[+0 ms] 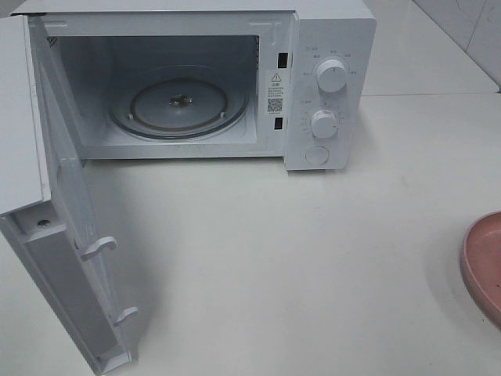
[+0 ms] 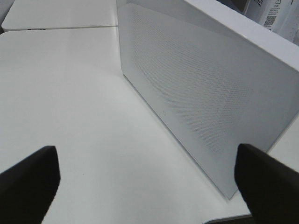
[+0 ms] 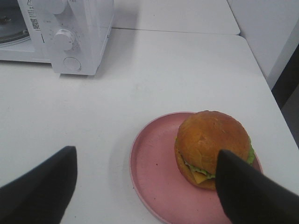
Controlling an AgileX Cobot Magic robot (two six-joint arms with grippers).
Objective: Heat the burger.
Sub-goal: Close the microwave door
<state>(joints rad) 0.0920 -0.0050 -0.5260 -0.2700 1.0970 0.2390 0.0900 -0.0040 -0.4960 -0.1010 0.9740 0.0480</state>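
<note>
The burger (image 3: pixel 212 147) sits on the pink plate (image 3: pixel 154 172) at lower right; both the left claw (image 2: pixel 149 184) and right claw (image 3: pixel 147 186) gape wide, empty, and the microwave (image 1: pixel 329 86) door (image 1: pixel 70 258) hangs open.

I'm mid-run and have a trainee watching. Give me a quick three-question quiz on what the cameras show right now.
1. True or false: the microwave door is already swung open.
2. Where is the burger sitting? A) on the glass turntable B) on the pink plate C) bare on the table
3. Fill in: the right gripper hovers near the burger with its fingers ____.

Key
1. True; the cavity is exposed and holds only the turntable.
2. B; the plate sits on the table to the right of the microwave.
3. Open, holding nothing.
</note>
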